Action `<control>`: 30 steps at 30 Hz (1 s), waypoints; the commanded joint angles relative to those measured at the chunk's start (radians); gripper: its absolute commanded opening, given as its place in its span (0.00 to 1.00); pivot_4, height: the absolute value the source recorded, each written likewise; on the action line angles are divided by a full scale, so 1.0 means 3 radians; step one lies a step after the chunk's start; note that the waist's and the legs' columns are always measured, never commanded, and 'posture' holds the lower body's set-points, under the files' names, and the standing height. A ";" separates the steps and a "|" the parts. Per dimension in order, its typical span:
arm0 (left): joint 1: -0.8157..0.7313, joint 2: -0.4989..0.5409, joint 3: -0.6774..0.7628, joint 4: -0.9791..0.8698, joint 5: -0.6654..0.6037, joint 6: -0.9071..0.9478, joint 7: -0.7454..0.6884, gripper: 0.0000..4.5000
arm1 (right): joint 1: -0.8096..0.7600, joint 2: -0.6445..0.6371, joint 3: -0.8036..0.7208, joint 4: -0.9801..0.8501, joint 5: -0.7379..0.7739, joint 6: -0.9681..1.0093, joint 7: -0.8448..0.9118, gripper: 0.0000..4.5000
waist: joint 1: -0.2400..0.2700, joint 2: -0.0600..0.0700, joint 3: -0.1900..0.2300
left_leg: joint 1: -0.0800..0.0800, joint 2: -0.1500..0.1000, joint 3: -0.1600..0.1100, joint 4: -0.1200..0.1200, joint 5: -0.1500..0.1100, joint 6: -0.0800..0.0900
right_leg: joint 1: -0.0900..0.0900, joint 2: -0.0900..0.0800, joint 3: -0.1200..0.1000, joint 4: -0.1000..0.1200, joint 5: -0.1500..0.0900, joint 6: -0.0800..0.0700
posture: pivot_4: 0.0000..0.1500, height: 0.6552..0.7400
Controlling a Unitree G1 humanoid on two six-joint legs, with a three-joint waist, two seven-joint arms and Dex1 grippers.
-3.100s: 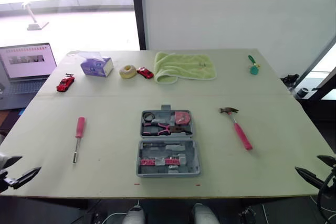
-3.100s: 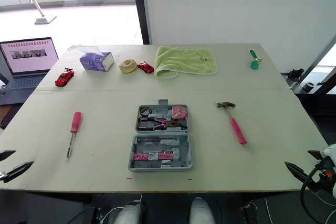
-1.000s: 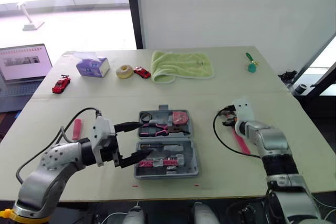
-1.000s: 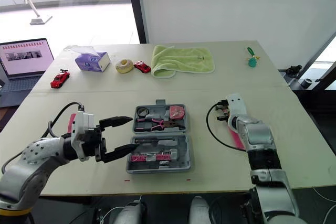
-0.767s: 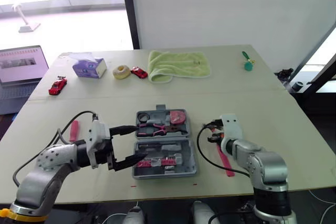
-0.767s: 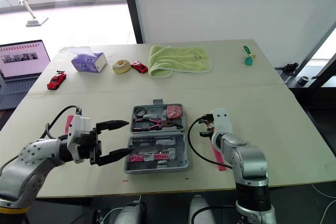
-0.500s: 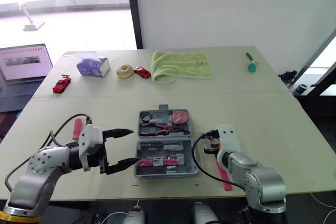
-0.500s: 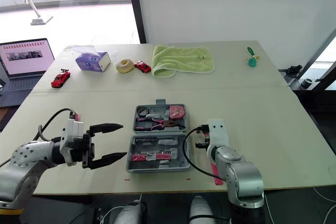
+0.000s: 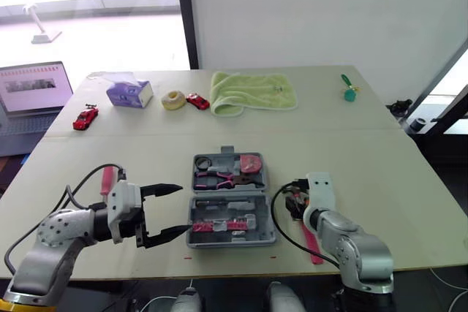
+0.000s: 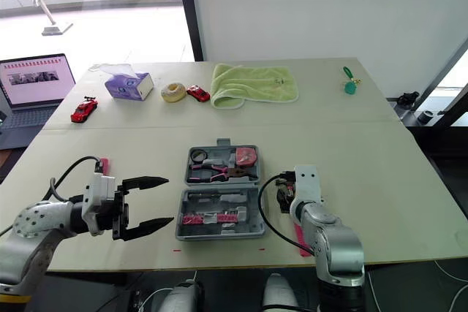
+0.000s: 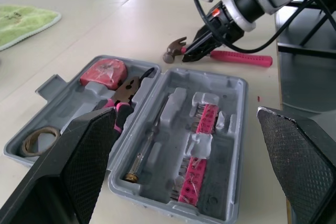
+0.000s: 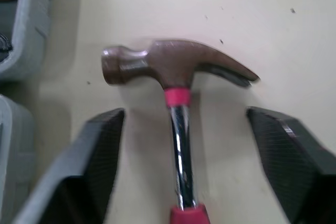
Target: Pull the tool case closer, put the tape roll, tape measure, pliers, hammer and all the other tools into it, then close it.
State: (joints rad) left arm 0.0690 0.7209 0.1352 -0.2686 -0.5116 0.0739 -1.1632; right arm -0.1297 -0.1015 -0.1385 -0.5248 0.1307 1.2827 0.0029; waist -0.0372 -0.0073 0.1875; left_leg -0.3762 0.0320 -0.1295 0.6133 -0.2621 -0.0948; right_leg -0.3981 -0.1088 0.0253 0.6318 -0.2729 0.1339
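The pink-handled steel hammer point(image 12: 173, 69), not yet packed, is straddled by the spread right gripper point(image 12: 184, 114), the left gripper point(image 9: 185, 208) being likewise spread beside the open, part-filled grey plastic tool case point(image 9: 234, 242).

Only a narrow strip of bench point(image 9: 380, 144) separates the head of the hammer point(image 12: 176, 72) from the wall of the open tool case point(image 9: 230, 206). The right gripper point(image 12: 185, 110) has its spread fingers point(image 12: 94, 166) either side of the shaft, over bare surface. The left gripper's lower fingertip reaches the left edge of the case's near half.

Tool case point(image 9: 256, 206) mid-table, hammer point(image 12: 176, 77) just right, screwdriver point(image 9: 107, 179) left, towel point(image 9: 252, 91) behind
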 commanded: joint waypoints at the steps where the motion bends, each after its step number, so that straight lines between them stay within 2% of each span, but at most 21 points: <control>1: 0.0039 0.0011 0.0094 -0.0063 -0.0037 -0.0050 0.0004 1.00 | -0.0108 -0.0301 -0.0230 -0.0462 0.0109 0.0367 0.0195 0.99 | -0.0005 0.0001 0.0001 | 0.0000 0.0000 0.0000 0.0000 0.0000 0.0000 | 0.0000 0.0000 0.0000 0.0000 0.0000 0.0000 | 1.00 1.00; 2: 0.0046 0.0011 0.0095 -0.0068 -0.0037 -0.0052 0.0007 1.00 | -0.0141 -0.0358 -0.0270 -0.0506 0.0141 0.0448 0.0241 0.99 | -0.0006 0.0001 0.0001 | 0.0001 0.0000 0.0000 -0.0001 0.0000 0.0000 | 0.0000 0.0000 0.0000 0.0000 0.0000 0.0000 | 1.00 1.00; 3: 0.0080 0.0009 0.0103 -0.0074 -0.0036 -0.0058 0.0011 1.00 | -0.0239 -0.0647 -0.0230 -0.0562 0.0265 0.0496 0.0467 0.99 | -0.0021 0.0002 0.0002 | 0.0001 0.0000 0.0000 -0.0001 0.0000 0.0000 | -0.0001 0.0000 0.0000 0.0001 0.0000 0.0000 | 1.00 1.00; 6: 0.0141 0.0003 0.0110 -0.0083 -0.0047 -0.0036 0.0035 1.00 | -0.0518 -0.1865 0.0309 -0.0552 0.0490 0.0053 0.1390 0.99 | -0.0032 0.0020 0.0012 | 0.0001 0.0000 0.0003 0.0000 0.0000 0.0000 | -0.0002 0.0000 0.0003 0.0000 0.0000 -0.0001 | 1.00 1.00; 8: 0.0126 -0.0015 0.0108 -0.0066 -0.0014 -0.0096 0.0052 1.00 | -0.0612 -0.2587 0.0790 -0.0419 0.0292 -0.0761 0.1974 0.99 | -0.0022 0.0020 0.0014 | 0.0002 0.0000 0.0006 -0.0002 0.0000 0.0001 | -0.0002 -0.0001 0.0004 -0.0002 -0.0001 -0.0001 | 1.00 1.00; 10: 0.0089 -0.0023 0.0082 -0.0041 0.0014 -0.0124 0.0055 1.00 | -0.0682 -0.3000 0.1043 -0.0195 0.0145 -0.1480 0.2439 0.99 | -0.0017 0.0013 0.0013 | 0.0004 0.0002 0.0003 -0.0004 -0.0003 0.0005 | -0.0001 0.0001 -0.0001 -0.0002 -0.0003 0.0006 | 1.00 1.00; 13: 0.0066 -0.0005 0.0072 -0.0081 -0.0090 0.0042 0.0077 1.00 | -0.0949 -0.3531 0.1573 0.0298 -0.0450 -0.2975 0.3244 0.99 | -0.0023 0.0009 0.0016 | 0.0000 0.0002 0.0006 0.0002 -0.0003 0.0004 | 0.0002 -0.0001 -0.0001 -0.0007 0.0001 0.0022 | 1.00 1.00; 17: -0.0008 -0.0068 0.0065 -0.0071 -0.0102 0.0018 0.0084 1.00 | -0.1503 -0.3518 0.2192 0.1184 -0.1214 -0.4844 0.3797 0.99 | -0.0037 0.0003 0.0020 | 0.0000 -0.0002 0.0017 0.0006 -0.0003 0.0003 | 0.0003 -0.0010 0.0002 -0.0011 0.0002 0.0022 | 1.00 1.00; 21: -0.0042 -0.0108 0.0070 -0.0042 -0.0092 -0.0007 0.0079 1.00 | -0.2049 -0.3174 0.2632 0.2099 -0.1832 -0.6291 0.3864 0.99 | -0.0062 0.0002 0.0020 | 0.0007 0.0000 0.0019 0.0003 -0.0002 0.0001 | 0.0001 -0.0010 0.0002 -0.0003 0.0003 0.0023 | 1.00 1.00; 24: -0.0048 -0.0113 0.0058 -0.0032 -0.0051 -0.0037 0.0087 1.00 | -0.2304 -0.2968 0.2777 0.2580 -0.2146 -0.6912 0.3780 0.99 | -0.0071 0.0004 0.0022 | 0.0003 0.0000 0.0018 0.0002 -0.0001 -0.0001 | -0.0002 -0.0010 0.0002 -0.0003 0.0003 0.0023 | 1.00 1.00; 26: -0.0065 -0.0126 0.0040 -0.0033 -0.0040 -0.0053 0.0098 1.00 | -0.2528 -0.2809 0.3007 0.2929 -0.2691 -0.7351 0.3609 0.99 | -0.0069 0.0004 0.0022 | 0.0002 -0.0001 0.0018 0.0001 0.0000 -0.0001 | -0.0002 -0.0010 0.0002 -0.0003 0.0003 0.0023 | 1.00 1.00; 30: -0.0070 -0.0150 0.0028 -0.0072 -0.0011 -0.0053 0.0170 1.00 | -0.2769 -0.2465 0.3243 0.3377 -0.3292 -0.7615 0.3301 0.99 | -0.0076 0.0001 0.0020 | 0.0004 -0.0001 0.0018 0.0000 0.0000 -0.0002 | -0.0003 -0.0010 0.0002 -0.0002 0.0004 0.0022 | 1.00 1.00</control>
State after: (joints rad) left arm 0.0520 0.6778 0.1357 -0.2660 -0.5135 0.0726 -1.1211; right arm -0.9520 -0.8580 0.8170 0.4522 -0.7899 -0.9721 1.0339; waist -0.0601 -0.0071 0.1935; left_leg -0.3739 0.0318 -0.1240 0.6133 -0.2620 -0.0955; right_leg -0.3981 -0.1115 0.0259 0.6315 -0.2718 0.1405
